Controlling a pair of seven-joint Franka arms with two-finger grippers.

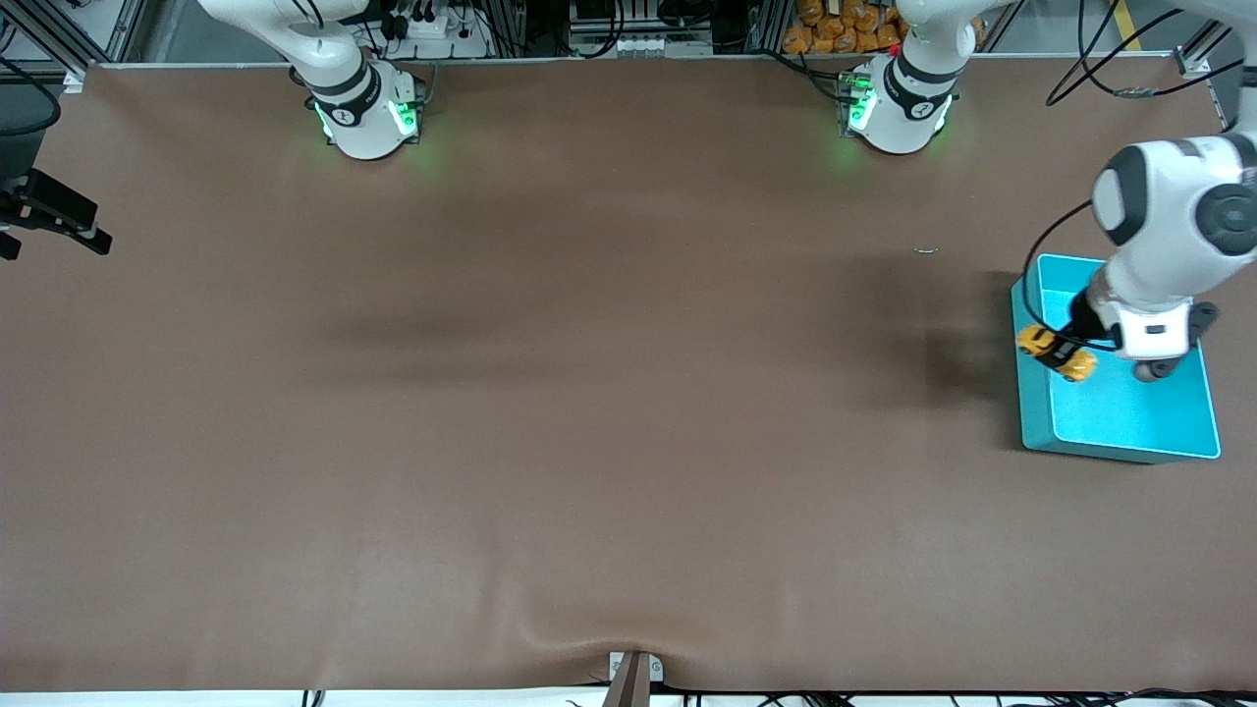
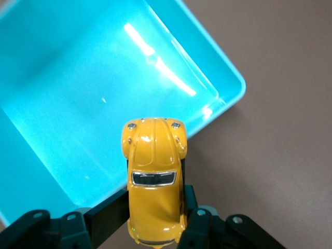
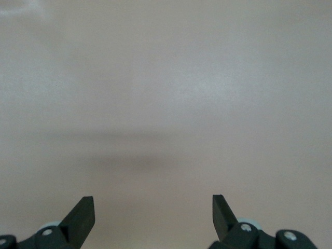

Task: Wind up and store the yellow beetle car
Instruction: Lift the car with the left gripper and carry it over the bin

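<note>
Over bin rim: left end effector (image 1: 1063, 355) clamped on yellow beetle car (image 2: 154, 176), above teal bin (image 1: 1120, 412).
Right end effector (image 3: 153, 215): fingers spread wide, holding nothing, over bare tabletop (image 1: 550, 393).

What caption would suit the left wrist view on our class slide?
Left gripper shut on the yellow beetle car, held over the rim of the teal bin.
</note>
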